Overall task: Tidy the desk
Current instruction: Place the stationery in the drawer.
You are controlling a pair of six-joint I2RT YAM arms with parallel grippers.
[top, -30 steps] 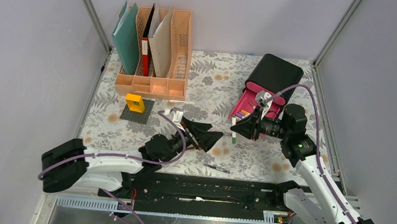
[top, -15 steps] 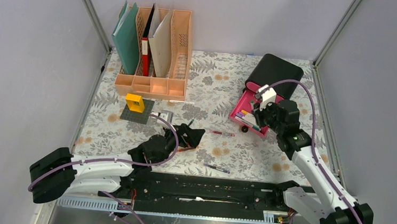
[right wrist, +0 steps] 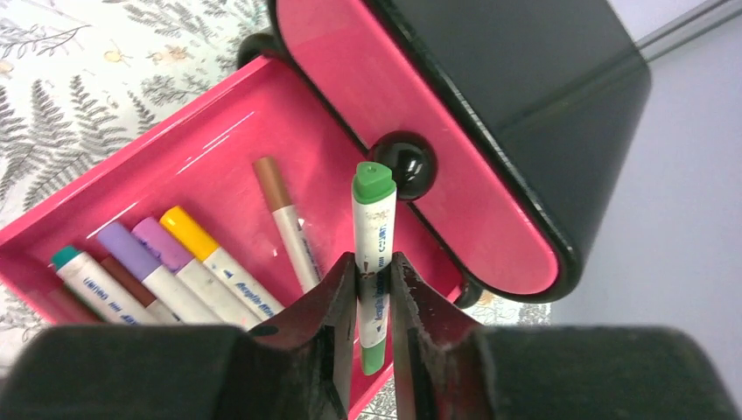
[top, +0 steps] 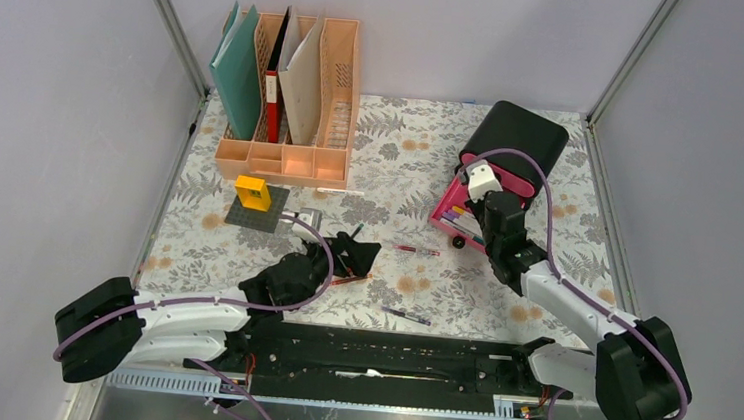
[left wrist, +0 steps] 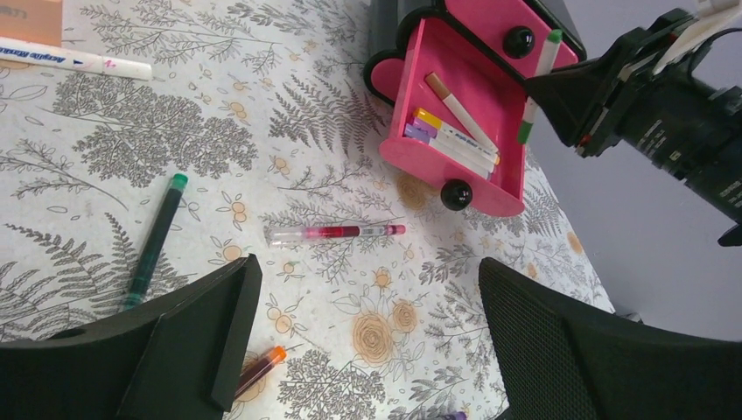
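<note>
- Two arms reach out over the desk (top: 403, 142), whose flowered cloth fills the whole floor between the grey walls.
- The right claw (right wrist: 374, 271) is on the far right side. It is clamped on a green marker (right wrist: 374, 219), which it holds upright above the pink drawer (right wrist: 219, 131).
- That drawer is pulled out of a black box (right wrist: 525, 79), and several markers (right wrist: 175, 262) lie inside it.
- The left claw (left wrist: 363, 297) sits low near the middle with its jaws spread wide and nothing between them.
- A red pen (left wrist: 337, 232) lies on the cloth just beyond it, and a dark green pen (left wrist: 157, 241) lies to its left.
- A peach file rack (top: 333, 77) stands at the far left, with a yellow block (top: 253, 193) nearer in front of it.
- A purple pen (top: 407, 316) lies close to the near edge.
</note>
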